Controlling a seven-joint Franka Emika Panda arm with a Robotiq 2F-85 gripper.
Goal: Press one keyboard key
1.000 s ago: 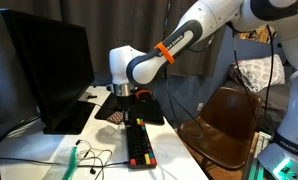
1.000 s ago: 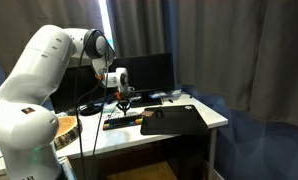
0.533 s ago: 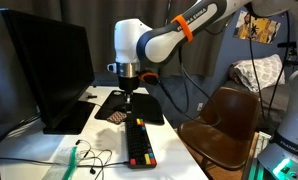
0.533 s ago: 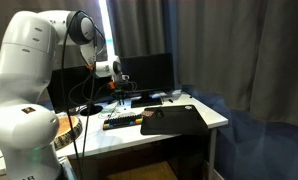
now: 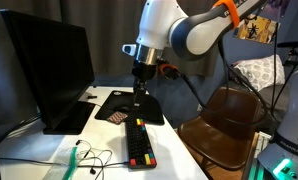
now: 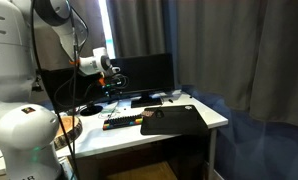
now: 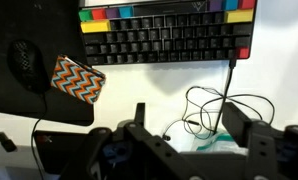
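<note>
The compact black keyboard [image 5: 139, 145] with red, yellow and green keys lies on the white desk in front of the monitor; it shows in the other exterior view [image 6: 119, 122] too. In the wrist view the keyboard [image 7: 164, 35] runs along the top, its coloured key row at the far edge. My gripper [image 5: 141, 86] hangs well above the desk, to one side of the mouse pad and apart from the keyboard. Its fingers [image 7: 239, 118] stand wide apart in the wrist view, and the gripper [image 7: 189, 125] holds nothing. Only cables, desk and part of a green-and-white object show between the jaws.
A black monitor [image 5: 44, 70] stands beside the keyboard. A dark mouse pad [image 5: 124, 103] bears a small zigzag-patterned item [image 7: 77, 78]. Loose black cables [image 7: 204, 105] and a green-and-white object [image 7: 214, 143] lie near the keyboard's end. A brown chair [image 5: 224, 125] stands by the desk.
The arm has lifted away from the desk and swung upward. The jaws, shut a second ago, now stand apart.
</note>
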